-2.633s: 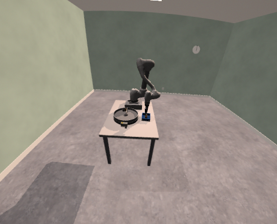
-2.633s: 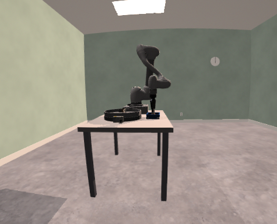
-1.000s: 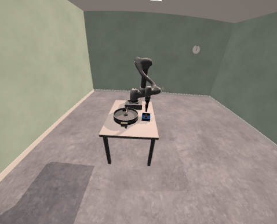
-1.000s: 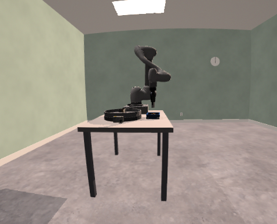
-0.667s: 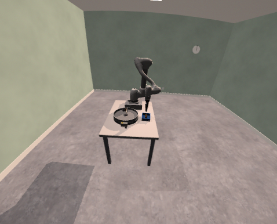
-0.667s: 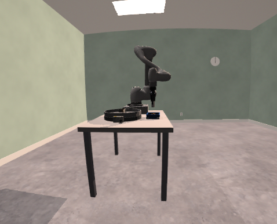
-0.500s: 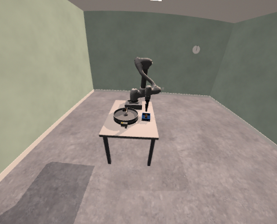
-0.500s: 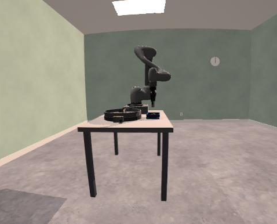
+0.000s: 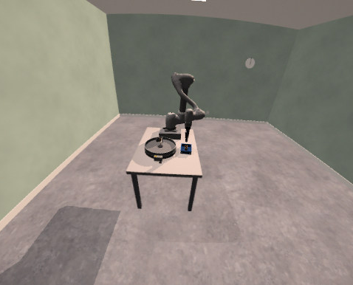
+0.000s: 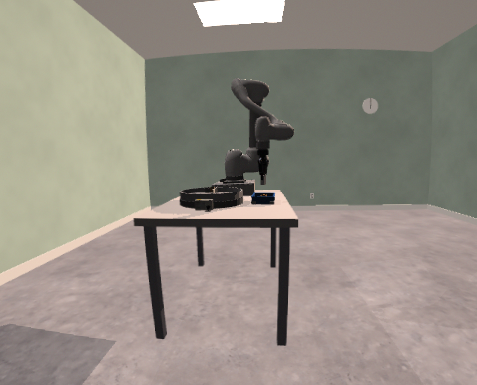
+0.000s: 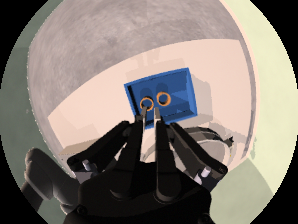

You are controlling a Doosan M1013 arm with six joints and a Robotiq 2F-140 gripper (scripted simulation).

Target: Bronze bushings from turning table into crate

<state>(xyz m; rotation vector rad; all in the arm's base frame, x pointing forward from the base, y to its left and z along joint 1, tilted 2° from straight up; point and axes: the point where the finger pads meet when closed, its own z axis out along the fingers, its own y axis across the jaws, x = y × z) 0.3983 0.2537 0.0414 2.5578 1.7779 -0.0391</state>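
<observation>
Over the table [image 9: 179,165] [image 10: 222,214] [image 11: 215,60], hangs above the crate [image 9: 186,152] [image 10: 263,201] [image 11: 193,95] with gripper [image 9: 186,140] [image 10: 263,183] [image 11: 151,109] narrow, gripping nothing. Shows two bronze bushings [image 9: 186,148] [image 10: 263,195] [image 11: 163,92] inside, right of the turning table [image 9: 160,156] [image 10: 212,203] [image 11: 207,134].

Three viewpoints: two across the room, one at the wrist.
The top view looks from high in front of the table [image 9: 171,166] [image 10: 217,214] [image 11: 100,107], slanting down toward the arm [image 9: 184,92] [image 10: 253,105] and rear wall [image 9: 208,55] [image 10: 306,100]; the exterior view faces the same way, lower and nearer, almost level with the tabletop. Both share the turning table [image 9: 148,148] [image 10: 212,202] [image 11: 221,160], crate [image 9: 186,153] [image 10: 263,201] [image 11: 192,95] and clock [image 9: 249,63] [image 10: 370,106]. The wrist view, closest, looks down past the gripper [image 9: 186,141] [image 10: 263,183] [image 11: 150,108] into the crate.
</observation>
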